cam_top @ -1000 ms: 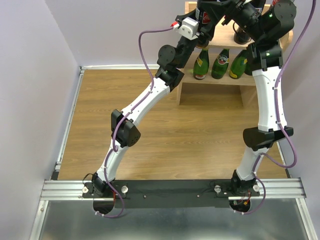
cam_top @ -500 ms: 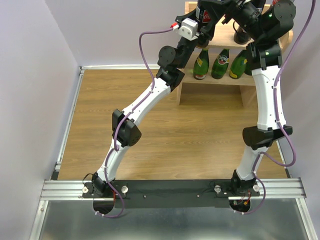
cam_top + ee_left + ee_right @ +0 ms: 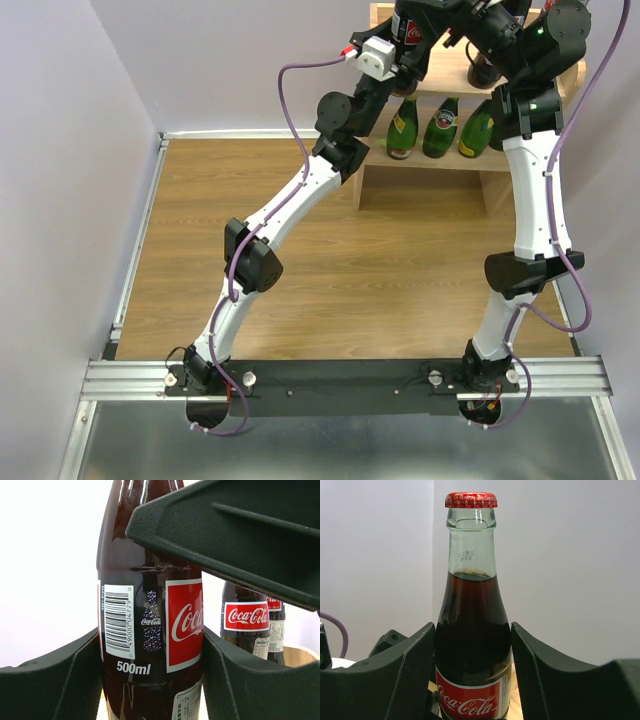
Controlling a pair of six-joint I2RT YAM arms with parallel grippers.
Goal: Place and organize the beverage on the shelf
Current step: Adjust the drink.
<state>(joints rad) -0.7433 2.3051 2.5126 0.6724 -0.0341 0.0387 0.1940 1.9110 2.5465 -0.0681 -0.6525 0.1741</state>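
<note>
Two grips, both closed on cola. Between the black fingers [image 3: 75,680] of the left gripper [image 3: 150,645] stands a tall dark cola bottle with a white barcode panel and a red label [image 3: 150,580]. A finger presses each flank, so the jaws are clenched on it, and it is upright. Its base lies below the edge of the wrist view, so whether it rests on a board cannot be told. Behind it to the right stand two further red-labelled cola bottles [image 3: 246,630], close together, with a pale wooden board [image 3: 300,655] beside them.

The right gripper [image 3: 472,630] likewise grasps the same red-capped cola bottle of clear glass [image 3: 471,555]. Its fingers [image 3: 405,680] touch the body on both sides just above the red label — the bottle is upright, its neck and cap rising above the fingertips against a pale wall.

Seen from above, both grippers sit at the top tier of the light natural-wood two-tier shelf unit [image 3: 375,188], which stands at the far right of the wood-grain tabletop [image 3: 280,180]. On its lower tier three green glass bottles with gold tops [image 3: 440,125] stand side by side, a fourth green bottle partly hidden beside them. The white-and-black left arm [image 3: 265,225] stretches diagonally across the table to the shelf — the right arm [image 3: 530,200] rises almost straight to it, covering the shelf's right end. Purple cables [image 3: 290,100] loop along both arms.
</note>
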